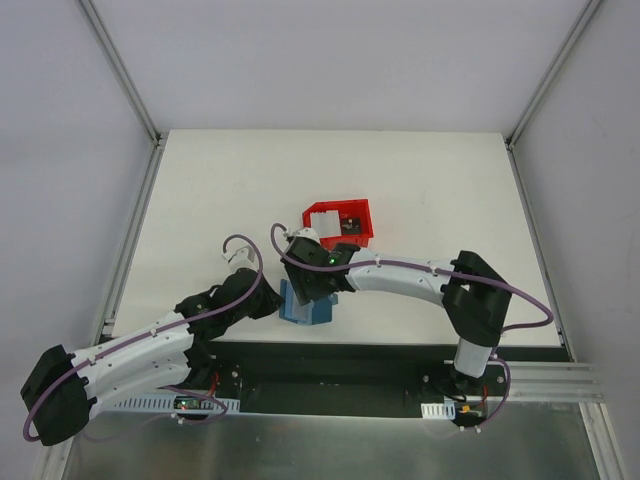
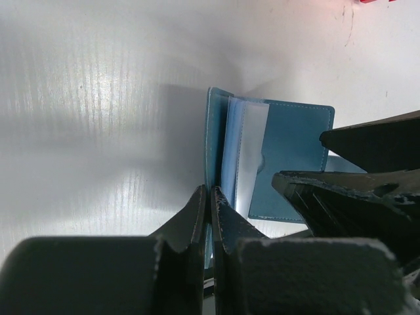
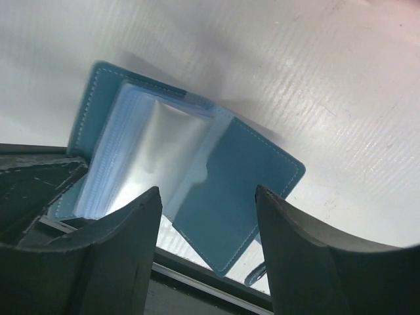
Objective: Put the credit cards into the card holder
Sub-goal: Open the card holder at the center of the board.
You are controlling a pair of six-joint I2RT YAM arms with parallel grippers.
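The teal card holder (image 1: 306, 308) lies open near the table's front edge, its clear inner pockets (image 3: 157, 151) facing up. My left gripper (image 2: 210, 190) is shut on the holder's left cover (image 2: 214, 131), which stands up on edge. My right gripper (image 3: 207, 193) hangs open just above the holder's right flap (image 3: 243, 190), with nothing between its fingers. In the top view the right gripper (image 1: 316, 278) covers part of the holder. The credit cards, one pale (image 1: 322, 221) and one dark (image 1: 351, 225), lie in a red bin behind the arms.
The red plastic bin (image 1: 365, 235) sits just behind the right wrist. The black and metal front rail (image 3: 197, 282) runs right below the holder. A snap tab (image 3: 254, 274) hangs off the holder's right side.
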